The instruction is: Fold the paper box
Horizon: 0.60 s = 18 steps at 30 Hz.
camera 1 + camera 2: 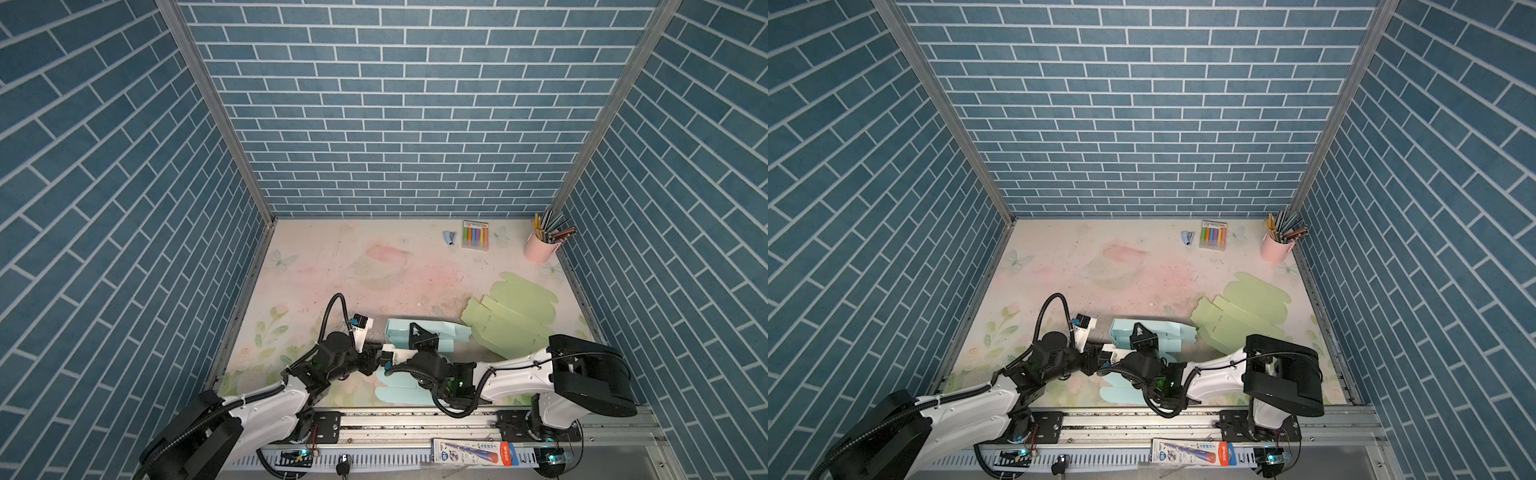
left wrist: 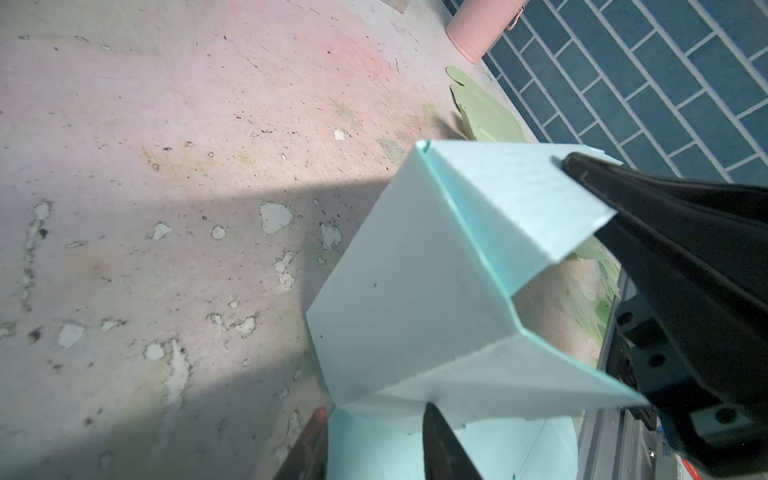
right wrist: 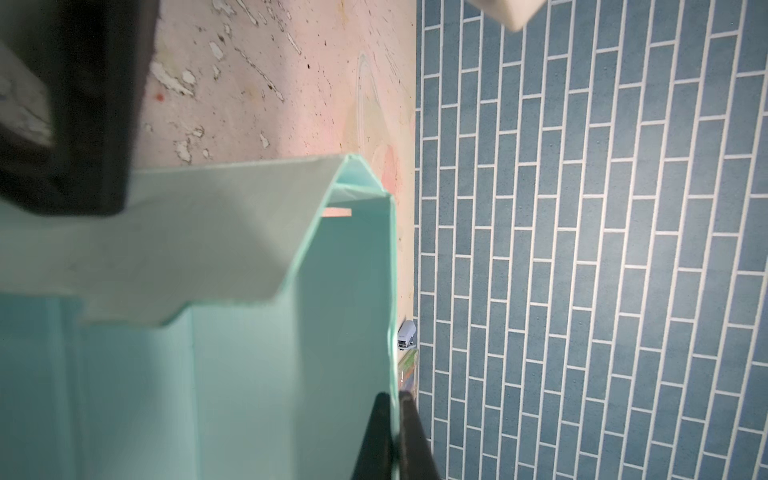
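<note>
1. Nearest the front edge of the table [image 1: 353,270], we found the paper box [image 1: 451,330] lying half-formed, with its scalloped flap [image 1: 397,392] flat toward the front.
2. The right gripper [image 3: 392,399] had its fingers pressed together on the thin upper edge of one raised wall.
3. The left gripper [image 2: 374,409] stood partly open at the box's near corner, and we saw nothing clamped in it.
4. We judged the step in hand to be raising and locking the side walls. The next move called for the left gripper to take a loose end panel and tuck it inward while the right one steadied the wall.
5. The right arm [image 1: 432,365] covered the box's middle in both top views, so we could not tell which tabs were seated.
6. Farther back lay a flat green sheet [image 1: 515,307]. At the far wall stood a pink cup [image 1: 538,249] of pencils [image 1: 552,228]. Only the cup was well apart from the work.
</note>
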### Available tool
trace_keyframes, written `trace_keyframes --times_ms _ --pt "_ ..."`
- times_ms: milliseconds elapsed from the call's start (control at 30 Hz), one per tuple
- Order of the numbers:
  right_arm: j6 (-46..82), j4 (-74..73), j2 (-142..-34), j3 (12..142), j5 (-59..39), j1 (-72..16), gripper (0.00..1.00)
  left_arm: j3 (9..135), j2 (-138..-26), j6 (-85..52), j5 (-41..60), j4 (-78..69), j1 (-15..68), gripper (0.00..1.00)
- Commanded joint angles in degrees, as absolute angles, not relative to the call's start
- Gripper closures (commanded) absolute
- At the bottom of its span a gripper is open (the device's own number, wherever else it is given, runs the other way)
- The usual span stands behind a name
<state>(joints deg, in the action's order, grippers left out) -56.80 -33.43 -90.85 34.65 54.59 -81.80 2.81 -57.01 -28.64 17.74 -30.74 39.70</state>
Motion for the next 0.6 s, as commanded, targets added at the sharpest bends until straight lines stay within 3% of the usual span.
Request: trace_keyframes --times_ms 0,567 --pt "-54.39 -32.23 -90.97 34.01 55.46 -82.96 1.00 4.10 -57.30 -26.40 14.89 -33.03 40.11 0.60" --pt "-47.51 -25.77 -90.29 35.66 53.80 -84.02 1.00 4.01 -59.82 -20.43 11.83 -44.54 42.15 0.57"
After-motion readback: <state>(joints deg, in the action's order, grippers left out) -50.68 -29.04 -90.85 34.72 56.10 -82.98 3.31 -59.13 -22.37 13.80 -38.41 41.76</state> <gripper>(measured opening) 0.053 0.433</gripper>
